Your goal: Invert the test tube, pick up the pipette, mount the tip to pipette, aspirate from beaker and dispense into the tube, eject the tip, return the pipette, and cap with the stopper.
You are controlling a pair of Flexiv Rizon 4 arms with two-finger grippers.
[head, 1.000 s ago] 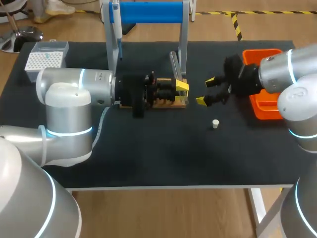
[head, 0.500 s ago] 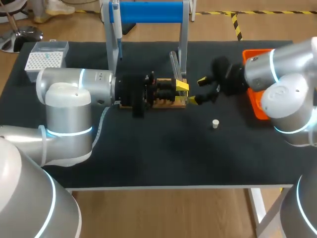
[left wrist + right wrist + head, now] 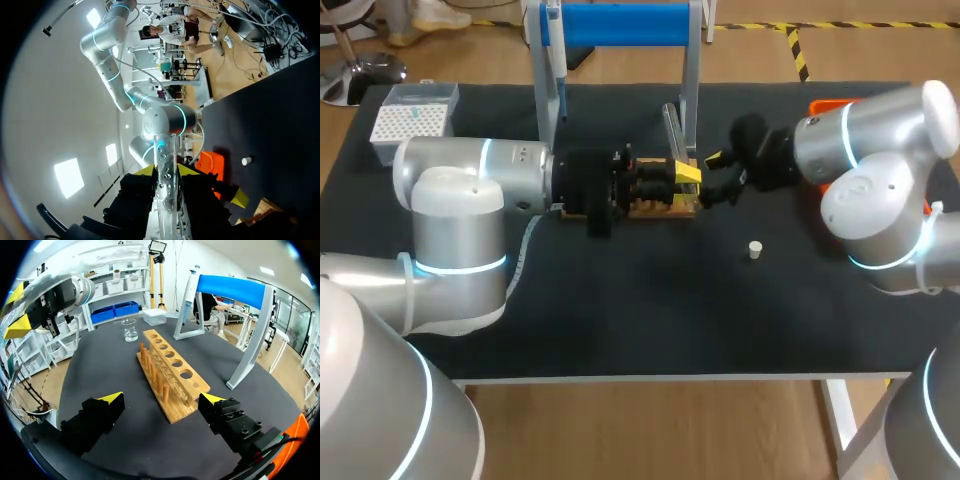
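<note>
Your left gripper is clamped on the clear glass test tube, a yellow tip pressed to each side, and the smooth, thin-walled cylinder runs straight out past the fingertips. From above, that gripper hangs over one end of the pale wooden rack, though the tube itself is hard to make out there. Your right gripper stands wide apart and holds nothing. The rack, a long block with a row of round holes and upright pegs, lies just ahead of its fingers without touching them. On the matte black table cover the small white stopper lies near the right gripper, apart from it. Beyond the rack's far end stands the small clear beaker, and the pale pipette hangs on the blue-topped stand.
</note>
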